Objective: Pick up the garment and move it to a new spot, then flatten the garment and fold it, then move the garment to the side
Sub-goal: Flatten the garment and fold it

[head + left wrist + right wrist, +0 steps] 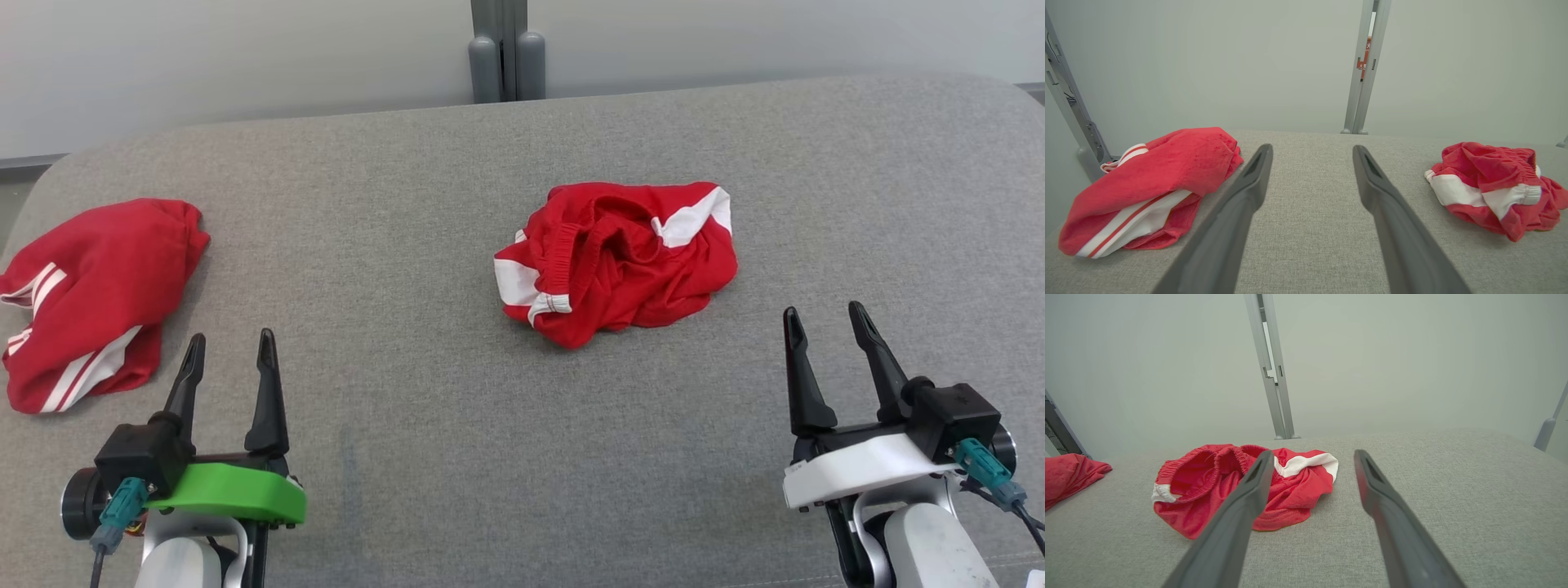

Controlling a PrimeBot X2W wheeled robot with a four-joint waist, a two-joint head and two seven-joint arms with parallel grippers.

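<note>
The crumpled red garment lies near the centre of the grey table, clear of both arms. The left fingers and right fingers stand open and empty. A second red garment lies near the left fingers.

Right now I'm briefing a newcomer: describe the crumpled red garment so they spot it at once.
On the grey table, look near the middle, ahead of the right gripper. The red shorts lie bunched, elastic waistband showing; the other red garment, at the left edge, lies flatter.
</note>
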